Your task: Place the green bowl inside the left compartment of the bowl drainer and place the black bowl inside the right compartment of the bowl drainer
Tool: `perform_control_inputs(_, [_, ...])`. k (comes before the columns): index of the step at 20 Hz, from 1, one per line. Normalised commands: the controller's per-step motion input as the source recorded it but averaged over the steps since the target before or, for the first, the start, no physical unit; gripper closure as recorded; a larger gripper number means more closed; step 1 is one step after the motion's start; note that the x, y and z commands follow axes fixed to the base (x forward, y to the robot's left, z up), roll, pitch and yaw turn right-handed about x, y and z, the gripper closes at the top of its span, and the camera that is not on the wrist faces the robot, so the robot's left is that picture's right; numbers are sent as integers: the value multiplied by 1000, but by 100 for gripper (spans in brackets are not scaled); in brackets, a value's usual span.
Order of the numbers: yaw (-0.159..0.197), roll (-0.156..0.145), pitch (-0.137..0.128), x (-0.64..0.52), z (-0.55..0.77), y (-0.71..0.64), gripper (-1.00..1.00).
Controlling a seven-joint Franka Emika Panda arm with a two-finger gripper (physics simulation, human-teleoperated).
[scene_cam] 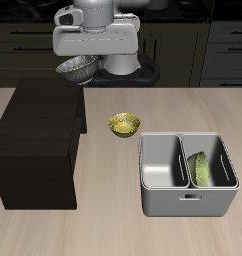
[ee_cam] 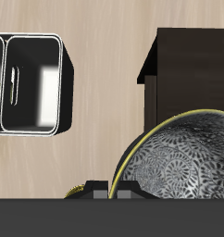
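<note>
bowls 3 (black bowl (scene_cam: 77, 67), green bowl (scene_cam: 201, 168), yellow bowl (scene_cam: 123, 124)) | bowl drainer (scene_cam: 188, 197) 1 | cabinet (scene_cam: 38, 140) 1

Dark cabinetry (scene_cam: 193, 45) (drawers) behind wood table (scene_cam: 113, 225)

Glossy metal bowl drainer (scene_cam: 188, 195), wooden cabinet (scene_cam: 38, 140)

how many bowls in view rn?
3: green bowl on edge in one bowl drainer well, small yellow bowl on the table, black bowl up at the gripper.
</note>
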Motion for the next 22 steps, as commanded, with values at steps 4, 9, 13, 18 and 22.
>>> perform_control_inputs(4, [-7, -2, -19, 115, 46, 335, 100])
perform_control_inputs(9, [-5, 48, -17, 131, 19, 431, 100])
perform_control_inputs(13, [15, 44, 9, 79, -61, 436, 100])
perform_control_inputs(18, [-6, 65, 4, 117, -50, 494, 100])
perform_control_inputs(22, [-21, 36, -5, 210, -50, 395, 100])
